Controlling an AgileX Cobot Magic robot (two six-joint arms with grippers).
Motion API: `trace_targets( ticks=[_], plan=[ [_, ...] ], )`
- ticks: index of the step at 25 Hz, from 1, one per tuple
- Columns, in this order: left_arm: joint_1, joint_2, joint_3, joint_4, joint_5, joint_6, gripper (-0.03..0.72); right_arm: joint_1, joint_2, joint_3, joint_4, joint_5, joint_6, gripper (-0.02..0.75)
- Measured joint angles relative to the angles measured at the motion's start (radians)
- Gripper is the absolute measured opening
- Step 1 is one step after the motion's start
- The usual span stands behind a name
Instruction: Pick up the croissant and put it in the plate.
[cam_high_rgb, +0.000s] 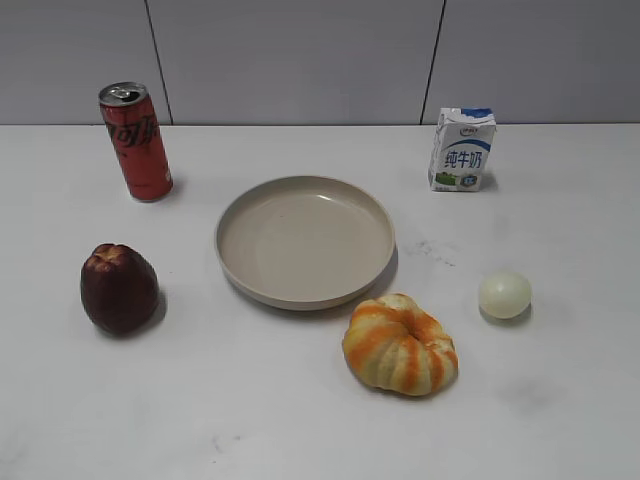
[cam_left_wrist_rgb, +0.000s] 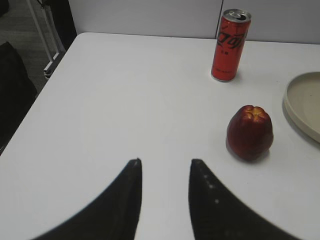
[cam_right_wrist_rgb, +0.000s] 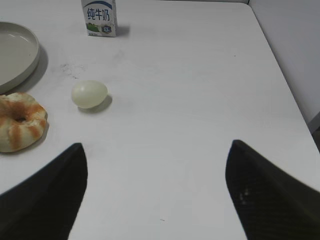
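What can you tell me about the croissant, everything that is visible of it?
The croissant is a rounded, ridged pastry with orange and pale cream stripes and a dimple in its middle. It looks soft and baked, whole and undamaged. It lies flat on the white table, just in front of the plate at its right side, close to the rim but not on it. A pale egg sits apart to its right. No fingers touch it.

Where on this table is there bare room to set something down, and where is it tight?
Free: the plate itself is empty; the front-left stretch between the red fruit and croissant; the far strip between can and milk carton. Tight: the croissant sits close against the plate's near rim, with the egg-like ball just right.
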Motion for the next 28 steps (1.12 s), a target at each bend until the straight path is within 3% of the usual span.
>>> trace_targets(
  ticks=[12,16,23,28],
  plan=[
    [0.000,0.000,0.000,0.000,0.000,0.000,0.237,0.000,0.000,0.000,0.000,-0.001,0.002,0.656],
    [0.000,0.000,0.000,0.000,0.000,0.000,0.237,0.000,0.040,-0.029,0.000,-0.068,0.007,0.656],
    [0.000,0.000,0.000,0.000,0.000,0.000,0.237,0.000,0.344,-0.059,0.009,-0.420,0.007,0.656],
    [0.000,0.000,0.000,0.000,0.000,0.000,0.237,0.016,0.699,-0.138,0.150,-0.455,-0.086,0.655]
  ],
)
